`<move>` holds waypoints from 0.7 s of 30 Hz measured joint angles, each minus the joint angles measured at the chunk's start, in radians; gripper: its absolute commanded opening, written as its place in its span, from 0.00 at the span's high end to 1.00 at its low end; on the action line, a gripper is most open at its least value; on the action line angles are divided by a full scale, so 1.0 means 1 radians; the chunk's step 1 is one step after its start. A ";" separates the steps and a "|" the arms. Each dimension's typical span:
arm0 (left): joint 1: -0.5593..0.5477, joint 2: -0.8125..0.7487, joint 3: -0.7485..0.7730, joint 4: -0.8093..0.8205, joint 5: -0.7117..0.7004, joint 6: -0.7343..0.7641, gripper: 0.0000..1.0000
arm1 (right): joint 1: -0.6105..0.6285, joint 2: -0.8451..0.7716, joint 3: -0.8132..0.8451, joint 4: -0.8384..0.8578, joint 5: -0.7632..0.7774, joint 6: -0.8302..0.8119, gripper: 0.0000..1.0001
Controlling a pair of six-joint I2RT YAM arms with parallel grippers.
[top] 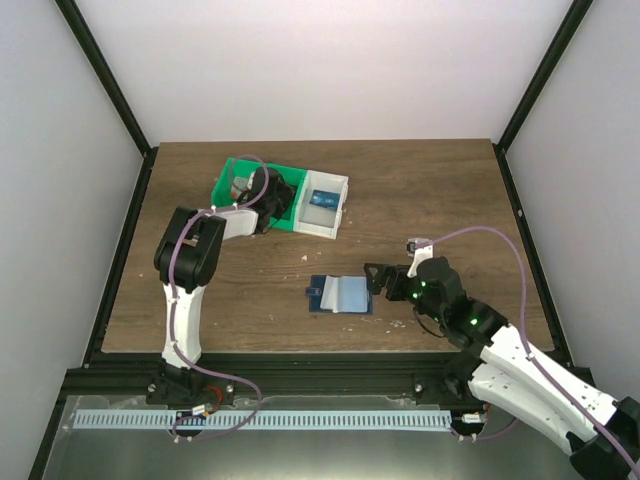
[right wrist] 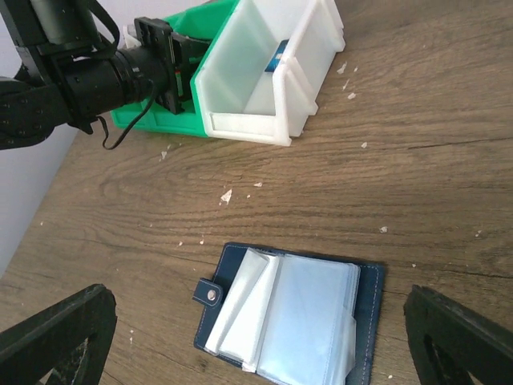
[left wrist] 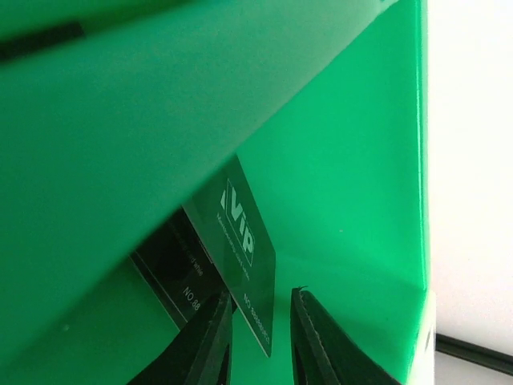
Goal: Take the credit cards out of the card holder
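The card holder (top: pixel 340 294) lies open on the table, dark navy with clear pocket sleeves (right wrist: pixel 296 313) and a snap tab on its left. My right gripper (right wrist: pixel 258 301) hovers just right of it in the top view, wide open, the holder showing between its fingers. My left gripper (top: pixel 245 185) is down inside the green bin (top: pixel 232 170). Its jaws stand slightly apart around the lower corner of a dark card printed "VIP" (left wrist: pixel 240 233), which leans on the bin wall. A second dark card (left wrist: pixel 172 269) lies behind it. The gripper (left wrist: pixel 260 297) does not pinch either card.
A white bin (top: pixel 330 225) adjoins the green one at the back of the table, with a blue card (right wrist: pixel 278 56) inside. Small paper scraps (right wrist: pixel 227 195) dot the wood between the bins and the holder. Black frame rails border the table.
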 measured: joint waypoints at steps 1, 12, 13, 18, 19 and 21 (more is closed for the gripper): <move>0.001 -0.001 0.000 -0.004 0.000 0.005 0.76 | 0.000 -0.008 0.000 -0.003 0.002 0.000 0.00; 0.006 -0.023 0.002 -0.080 0.028 0.018 0.70 | 0.000 -0.085 0.000 -0.021 0.021 0.002 0.00; 0.006 -0.024 0.003 -0.085 0.035 0.017 0.69 | 0.000 -0.085 0.000 -0.023 0.022 0.002 0.00; 0.009 -0.038 0.020 -0.121 0.046 0.035 0.68 | 0.000 -0.085 0.000 -0.027 0.022 0.004 0.00; 0.009 -0.047 0.020 -0.127 0.048 0.043 0.68 | 0.000 -0.085 0.000 -0.027 0.022 0.004 0.00; 0.009 -0.074 0.020 -0.133 0.054 0.058 0.68 | 0.000 -0.085 0.000 -0.027 0.021 0.004 0.00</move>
